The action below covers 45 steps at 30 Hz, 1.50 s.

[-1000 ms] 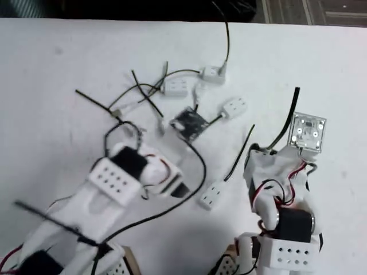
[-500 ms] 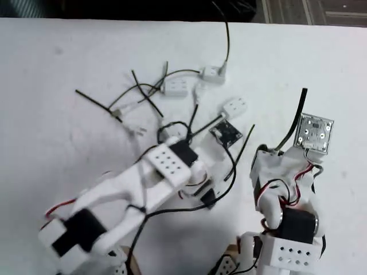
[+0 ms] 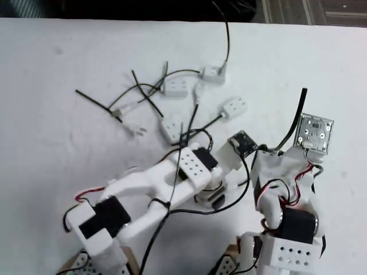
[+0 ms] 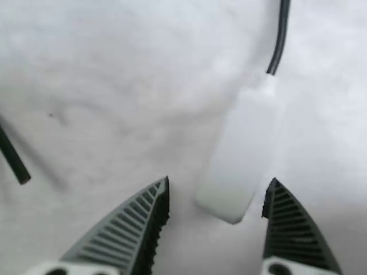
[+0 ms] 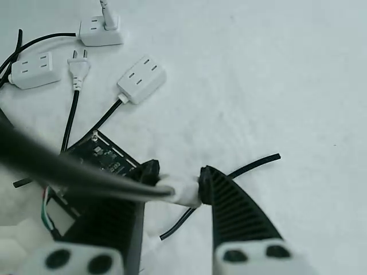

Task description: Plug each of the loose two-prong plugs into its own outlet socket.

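Note:
My left gripper is open, and a white socket block with a black cord lies on the table between its fingers. In the high view the left arm stretches to the right over this spot. My right gripper is shut on a white two-prong plug, whose black cable runs off to one side. The right arm stands at the table's right. Other sockets lie in the middle. A loose plug lies between two of them.
A further socket at the back has a plug in it, with a cable leading off the table. Black cords and a small loose plug are tangled left of centre. The left arm's camera board is close to the right arm.
The left arm has swung from the left side to the right, over the socket block near the right arm. The right arm shifted slightly, then stayed still with its plug.

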Each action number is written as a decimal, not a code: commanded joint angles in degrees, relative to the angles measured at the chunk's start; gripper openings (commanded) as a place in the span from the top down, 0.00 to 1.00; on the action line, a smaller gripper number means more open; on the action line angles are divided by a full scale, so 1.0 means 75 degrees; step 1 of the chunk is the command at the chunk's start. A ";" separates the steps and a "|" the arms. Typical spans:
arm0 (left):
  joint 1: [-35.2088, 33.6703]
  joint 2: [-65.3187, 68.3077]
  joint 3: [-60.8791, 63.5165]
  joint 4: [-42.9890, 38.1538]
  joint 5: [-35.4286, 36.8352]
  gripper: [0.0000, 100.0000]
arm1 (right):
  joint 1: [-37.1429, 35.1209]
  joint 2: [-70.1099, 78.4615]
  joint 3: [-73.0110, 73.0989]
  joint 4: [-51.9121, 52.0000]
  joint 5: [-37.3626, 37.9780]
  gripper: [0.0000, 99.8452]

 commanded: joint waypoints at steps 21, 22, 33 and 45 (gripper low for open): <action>-0.0651 -0.1717 -0.0328 0.0727 -0.1231 0.73 | 0.0100 -0.0018 -0.0375 0.0006 0.0141 0.98; -0.0533 -0.1741 -0.0328 0.0715 -0.1242 0.73 | 0.0100 -0.0018 -0.0375 0.0018 0.0211 0.98; -0.0147 -0.1119 0.0305 -0.0680 -0.2098 0.67 | 0.0100 -0.0018 -0.0375 0.0029 0.0270 0.98; -0.0064 0.0100 -0.0434 -0.0012 -0.3024 0.85 | 0.0100 -0.0018 -0.0352 0.0029 0.0270 0.98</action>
